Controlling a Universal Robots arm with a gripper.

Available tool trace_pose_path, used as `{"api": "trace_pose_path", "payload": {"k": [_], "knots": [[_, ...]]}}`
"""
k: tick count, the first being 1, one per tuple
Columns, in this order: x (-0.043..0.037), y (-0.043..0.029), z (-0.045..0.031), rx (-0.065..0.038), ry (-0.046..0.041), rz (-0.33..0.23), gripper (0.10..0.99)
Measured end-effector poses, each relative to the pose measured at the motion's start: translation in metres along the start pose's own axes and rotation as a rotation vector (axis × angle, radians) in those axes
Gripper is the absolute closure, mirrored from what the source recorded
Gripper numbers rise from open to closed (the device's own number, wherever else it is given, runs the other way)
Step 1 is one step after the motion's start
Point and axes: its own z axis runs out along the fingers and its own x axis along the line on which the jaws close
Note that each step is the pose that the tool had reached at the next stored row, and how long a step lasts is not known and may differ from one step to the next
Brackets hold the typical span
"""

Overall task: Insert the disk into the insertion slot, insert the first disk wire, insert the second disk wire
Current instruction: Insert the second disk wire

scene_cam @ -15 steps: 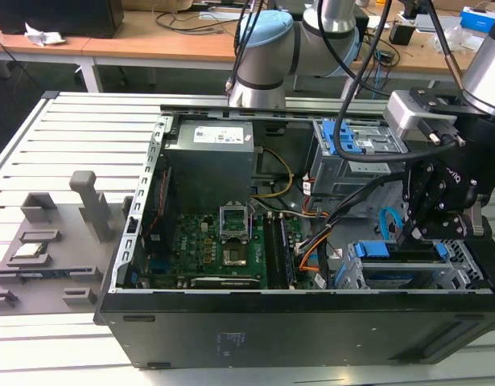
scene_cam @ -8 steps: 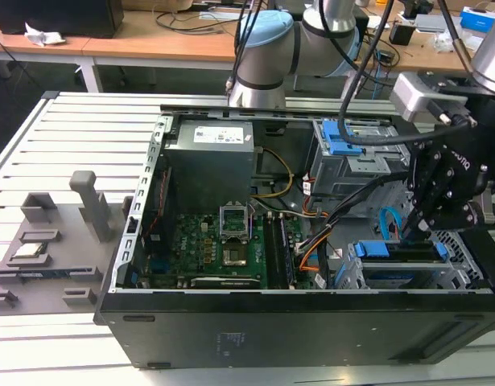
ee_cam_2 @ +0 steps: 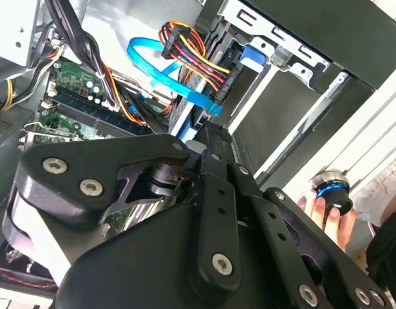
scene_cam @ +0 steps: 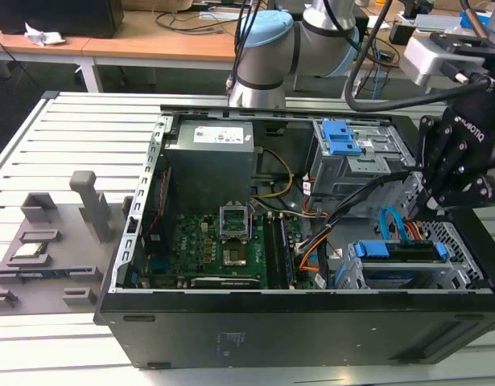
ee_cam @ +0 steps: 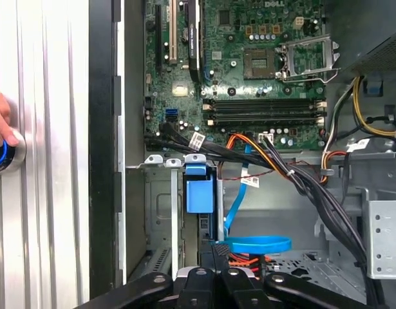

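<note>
Second disk wire [ee_cam_2: 160, 63]: thin blue ribbon, looped beside the disk [scene_cam: 400, 251] seated in the insertion slot [scene_cam: 460, 241]; likely limp and light, best gripped at its plug. Gripper [scene_cam: 437, 203] hovers just above; finger state cannot be told.

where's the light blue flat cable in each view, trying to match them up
Exterior view: the light blue cable loops up beside the pincer, above the blue-edged drive bay at the exterior view's right.
Second wrist view: it curves in a loop beside the orange-red wire bundle.
First wrist view: it forms a flat loop next to the pincer's links.
Shared landmark: the green motherboard.
</note>
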Motion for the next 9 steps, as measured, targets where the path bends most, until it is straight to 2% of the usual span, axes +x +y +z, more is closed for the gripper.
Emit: {"api": "trace_pose_path", "payload": {"k": [3,9], "knots": [[0.0003,0.0002,-0.0036,0.000,-0.0001,0.000,0.984],[0.0003,0.0002,-0.0038,0.000,0.0000,0.000,0.984]]}}
